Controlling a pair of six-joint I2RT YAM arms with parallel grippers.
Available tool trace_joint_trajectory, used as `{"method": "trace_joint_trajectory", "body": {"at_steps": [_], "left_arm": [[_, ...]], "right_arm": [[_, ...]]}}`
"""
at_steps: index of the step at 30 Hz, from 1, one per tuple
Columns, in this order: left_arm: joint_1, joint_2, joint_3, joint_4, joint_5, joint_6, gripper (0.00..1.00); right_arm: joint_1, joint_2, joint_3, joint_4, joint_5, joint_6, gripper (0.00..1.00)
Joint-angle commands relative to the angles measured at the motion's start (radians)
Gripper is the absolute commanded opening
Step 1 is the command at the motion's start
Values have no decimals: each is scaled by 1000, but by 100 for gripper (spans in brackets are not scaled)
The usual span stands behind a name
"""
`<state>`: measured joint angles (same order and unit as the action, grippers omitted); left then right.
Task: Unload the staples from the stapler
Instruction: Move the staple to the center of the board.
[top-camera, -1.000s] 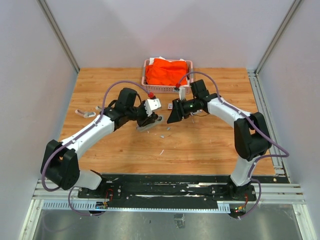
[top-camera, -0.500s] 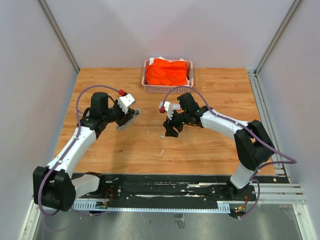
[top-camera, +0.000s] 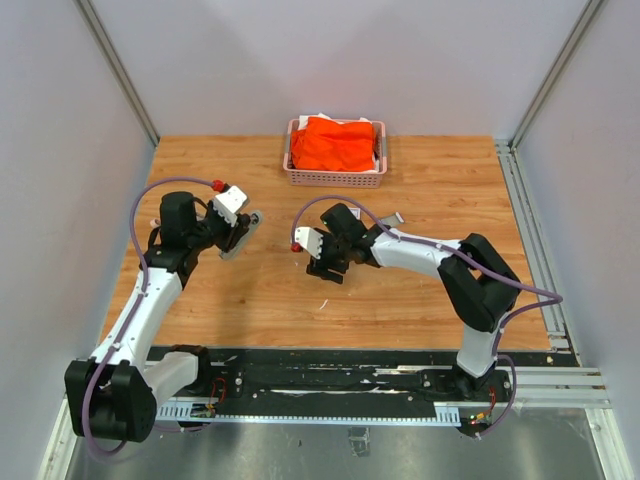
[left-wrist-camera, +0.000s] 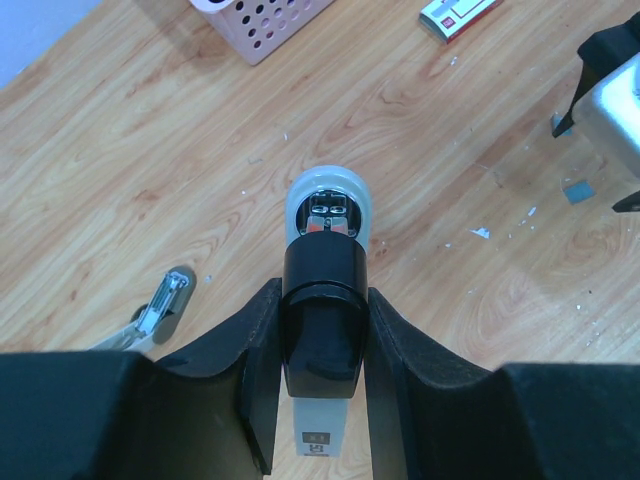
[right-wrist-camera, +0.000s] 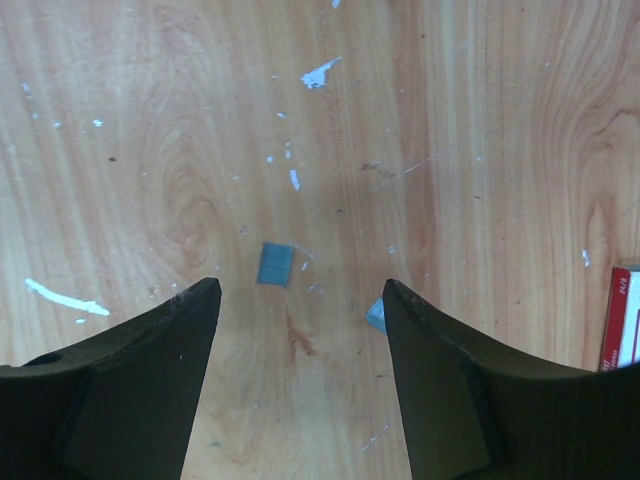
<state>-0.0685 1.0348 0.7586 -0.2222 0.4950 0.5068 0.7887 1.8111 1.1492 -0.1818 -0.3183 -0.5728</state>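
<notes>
Your left gripper (left-wrist-camera: 322, 300), clamped on the black-and-grey plastic stapler (left-wrist-camera: 326, 200), has carried it to the left side of the wooden table (top-camera: 250, 300). Your right gripper (right-wrist-camera: 300, 295) has spread wide and moved over 2 short silvery-grey metal staples (right-wrist-camera: 275, 263) lying mid-table (likely the unloaded ones), so collecting them looks next.

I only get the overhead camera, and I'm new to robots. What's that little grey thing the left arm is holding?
Observer: A stapler, black with a grey nose, pinched between the left fingers.
Operator: And what is the right arm hovering over?
Observer: A short grey strip of staples on the wood, below its open right fingers, untouched.
Operator: Is that the only stapler?
Observer: No, a second stapler lies on the wood beside the left arm.
</notes>
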Motion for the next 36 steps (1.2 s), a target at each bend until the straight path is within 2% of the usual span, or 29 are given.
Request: {"method": "trace_joint_trajectory", "body": {"at_steps": [1,19,36], "left_arm": [[4,-26,-4,97,25,-13,0],[4,-21,-13,110,24,-21,0],[4,-15,-20,111,29,-16,0]], "right_arm": [[17,38,51,11,85,-6,68],[41,102,103,-8,126,27,66],[60,96,118,-51,75,73,67]]}}
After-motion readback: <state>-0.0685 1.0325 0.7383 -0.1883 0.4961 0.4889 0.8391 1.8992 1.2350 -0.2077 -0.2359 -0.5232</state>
